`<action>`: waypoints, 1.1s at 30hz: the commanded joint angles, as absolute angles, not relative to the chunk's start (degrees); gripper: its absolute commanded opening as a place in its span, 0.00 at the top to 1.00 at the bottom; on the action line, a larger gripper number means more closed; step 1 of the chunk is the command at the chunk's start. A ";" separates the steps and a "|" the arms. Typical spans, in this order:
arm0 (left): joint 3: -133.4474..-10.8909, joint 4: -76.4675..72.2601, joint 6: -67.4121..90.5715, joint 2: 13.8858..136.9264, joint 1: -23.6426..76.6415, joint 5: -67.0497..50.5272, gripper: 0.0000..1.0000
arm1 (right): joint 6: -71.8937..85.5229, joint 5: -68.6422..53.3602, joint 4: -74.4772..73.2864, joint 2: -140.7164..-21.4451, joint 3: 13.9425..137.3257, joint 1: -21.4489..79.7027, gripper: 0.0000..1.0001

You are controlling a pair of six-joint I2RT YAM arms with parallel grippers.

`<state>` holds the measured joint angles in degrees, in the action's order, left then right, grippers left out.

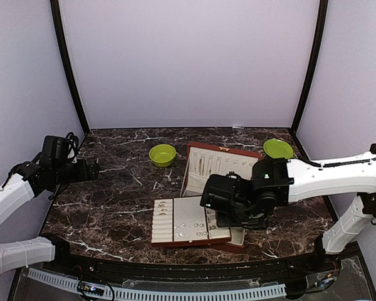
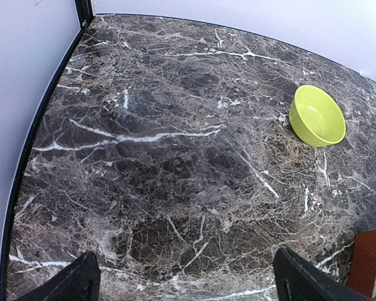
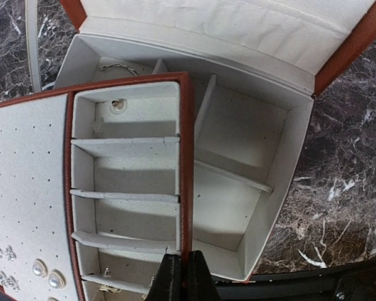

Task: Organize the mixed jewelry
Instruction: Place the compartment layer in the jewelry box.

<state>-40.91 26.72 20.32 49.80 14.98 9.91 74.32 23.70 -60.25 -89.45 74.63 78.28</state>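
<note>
The red-brown, cream-lined jewelry box (image 1: 214, 164) stands open at the table's middle, its lid upright. Its lift-out tray (image 1: 175, 221) is held up to the left of it, partly over the box's base (image 3: 287, 157). My right gripper (image 3: 183, 276) is shut on the tray's red-brown right rim (image 3: 186, 157). Tiny silvery jewelry (image 1: 192, 228) lies on the tray; the right wrist view shows studs (image 3: 4, 253), pearls (image 3: 41, 269) and a small piece (image 3: 116, 105) in a tray compartment. A thin chain (image 3: 116, 66) lies in the box. My left gripper (image 2: 188, 283) is open and empty over bare marble at far left (image 1: 89, 168).
A lime-green bowl (image 1: 162, 154) stands left of the box's lid and shows in the left wrist view (image 2: 316, 115). A lime-green plate (image 1: 278, 148) lies at the back right. The table is dark marble (image 1: 113, 207), with purple walls around it.
</note>
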 commanded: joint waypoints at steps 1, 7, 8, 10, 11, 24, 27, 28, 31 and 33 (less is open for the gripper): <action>-41.26 26.95 20.22 49.85 14.68 9.93 0.01 | 78.31 25.37 -58.66 -85.42 71.72 78.37 1.00; -41.25 27.11 20.21 50.01 14.68 10.24 0.01 | 80.00 24.95 -57.61 -82.18 67.36 77.21 1.00; -41.28 27.13 20.21 50.00 14.68 10.34 0.01 | 80.14 24.85 -57.46 -81.72 66.80 76.98 1.00; -41.30 27.09 20.22 49.95 14.68 10.49 0.01 | 80.21 24.49 -56.99 -80.63 65.45 76.46 1.00; -41.24 27.07 20.22 50.00 14.68 10.51 0.01 | 80.35 24.37 -56.96 -80.07 64.79 76.23 1.00; -41.22 27.03 20.19 50.32 14.68 10.37 0.01 | 82.84 24.17 -58.47 -74.83 58.68 74.83 1.00; -41.22 27.13 20.22 50.06 14.68 10.55 0.01 | 83.03 24.17 -58.41 -74.33 57.85 74.31 1.00; -41.22 27.13 20.21 50.02 14.68 10.61 0.01 | 83.05 24.17 -58.44 -74.17 57.71 74.11 1.00; -41.22 27.16 20.22 49.77 14.68 10.74 0.01 | 83.52 24.17 -58.84 -73.88 57.21 73.74 1.00; -41.22 27.15 20.21 49.66 14.68 10.73 0.01 | 83.95 24.17 -58.98 -73.74 56.77 73.41 1.00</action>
<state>-40.91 26.72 20.29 50.35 14.98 10.11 82.00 23.18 -59.88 -76.03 57.49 74.22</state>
